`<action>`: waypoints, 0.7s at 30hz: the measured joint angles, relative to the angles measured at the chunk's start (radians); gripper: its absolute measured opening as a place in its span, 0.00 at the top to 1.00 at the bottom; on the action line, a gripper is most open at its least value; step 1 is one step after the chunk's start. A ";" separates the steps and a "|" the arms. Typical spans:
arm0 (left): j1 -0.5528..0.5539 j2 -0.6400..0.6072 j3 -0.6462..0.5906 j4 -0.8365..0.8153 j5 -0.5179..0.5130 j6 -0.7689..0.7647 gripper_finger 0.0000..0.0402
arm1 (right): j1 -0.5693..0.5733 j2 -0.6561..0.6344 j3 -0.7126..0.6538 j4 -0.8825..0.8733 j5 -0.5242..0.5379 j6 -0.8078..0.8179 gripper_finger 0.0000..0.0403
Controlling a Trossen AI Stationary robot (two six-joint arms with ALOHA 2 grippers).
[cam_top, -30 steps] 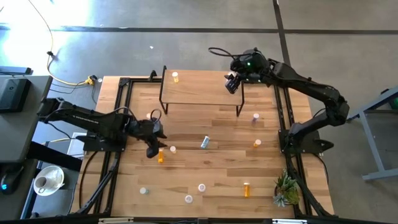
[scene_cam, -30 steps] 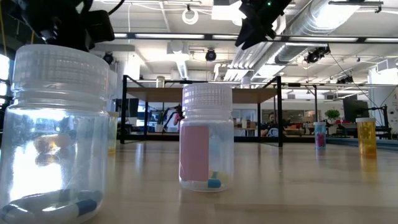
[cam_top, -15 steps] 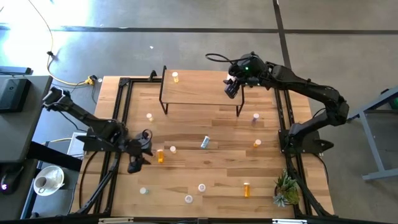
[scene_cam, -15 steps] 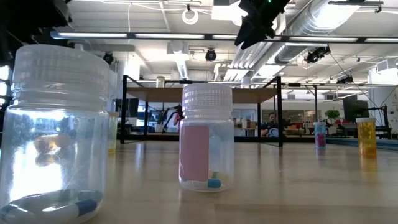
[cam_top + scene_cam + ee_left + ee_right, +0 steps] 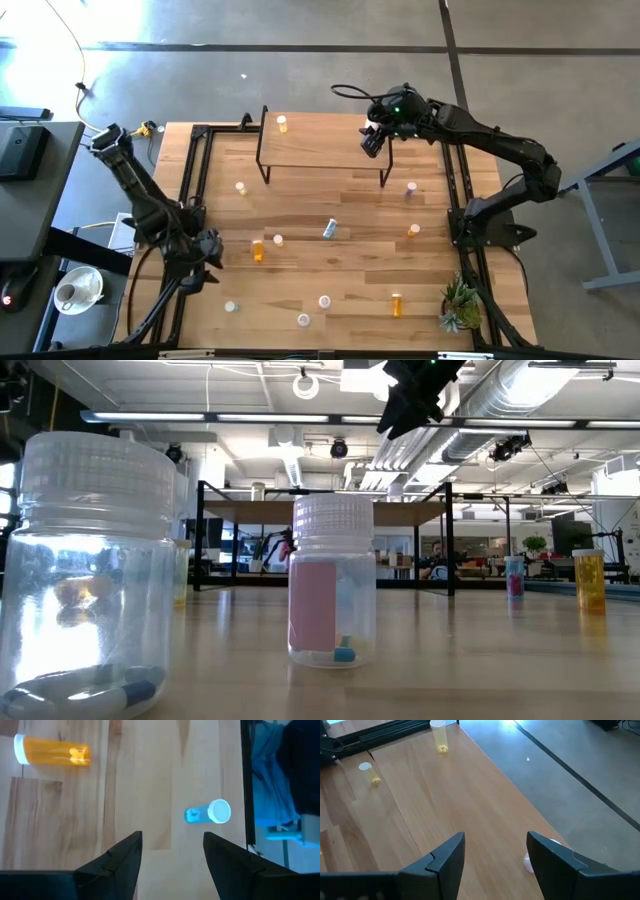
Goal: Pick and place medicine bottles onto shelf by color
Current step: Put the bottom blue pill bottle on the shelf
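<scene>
The shelf (image 5: 322, 142) stands at the table's far middle on thin black legs, with a pale yellow bottle (image 5: 282, 124) upright at its far left corner; that bottle also shows in the right wrist view (image 5: 439, 735). My right gripper (image 5: 372, 141) hangs open and empty over the shelf's right end. My left gripper (image 5: 205, 267) is open and empty, low over the table's left edge. Below it an orange bottle (image 5: 52, 754) lies on its side and a light blue bottle (image 5: 207, 813) stands. Other bottles stand scattered on the table, such as an orange one (image 5: 258, 250) and a pink one (image 5: 410, 187).
A blue bottle (image 5: 328, 230) lies on its side mid-table. More bottles stand near the front edge (image 5: 325, 301). A small plant (image 5: 460, 305) sits at the near right corner. A black frame rail (image 5: 245, 770) runs along the left edge. A small white round thing (image 5: 530, 862) shows beside my right finger.
My left arm has drawn back from beside the orange bottle toward the table's left and near edges, folding up, with its gripper now at the left rail. No bottle has moved.
</scene>
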 joint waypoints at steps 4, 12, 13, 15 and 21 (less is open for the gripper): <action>-0.072 0.046 0.000 0.004 -0.068 -0.100 0.50 | 0.000 0.000 0.000 0.002 0.000 0.000 0.49; -0.141 0.217 0.000 0.193 -0.074 -0.137 0.50 | 0.000 0.000 0.000 0.009 0.000 0.000 0.49; -0.145 0.238 0.000 0.211 -0.074 -0.146 0.50 | 0.000 0.000 0.000 0.009 0.000 0.000 0.49; -0.156 0.279 0.000 0.241 -0.073 -0.164 0.50 | 0.000 0.000 0.000 0.010 0.000 0.000 0.49; -0.192 0.386 0.000 0.317 -0.075 -0.214 0.50 | 0.000 0.000 -0.001 0.028 0.000 0.000 0.49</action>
